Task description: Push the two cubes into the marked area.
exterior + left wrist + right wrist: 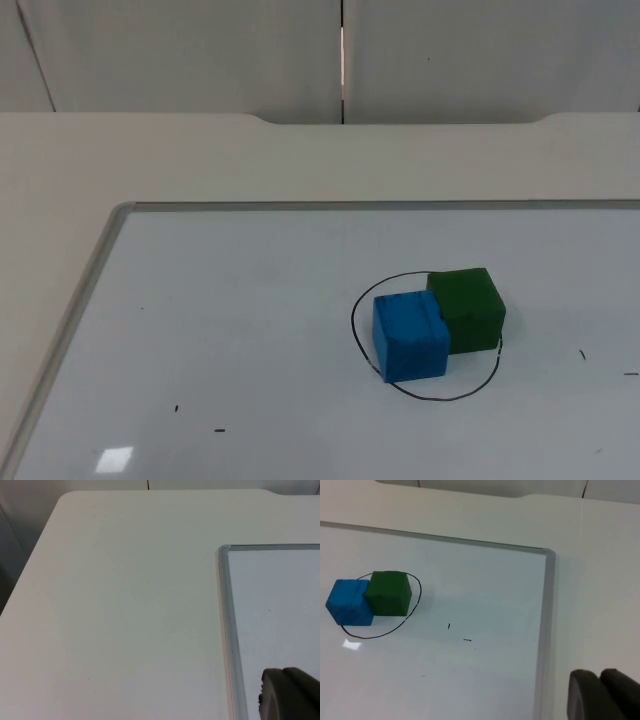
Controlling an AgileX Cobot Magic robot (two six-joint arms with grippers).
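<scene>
A blue cube (410,335) and a green cube (468,308) stand touching each other on the whiteboard, inside a hand-drawn black ring (440,397). The green cube reaches the ring's far right edge. In the right wrist view the blue cube (349,602), the green cube (390,593) and the ring (380,634) lie far from my right gripper (602,695), which waits near the board's right rim. My left gripper (290,695) waits over the board close to its left rim, with no cube near it.
The whiteboard has a grey rim (100,250) and lies on the cream table (300,160). A few small black marks (218,431) dot the board. The grey partition wall (200,50) closes the far side. Bare table (110,605) lies left of the board.
</scene>
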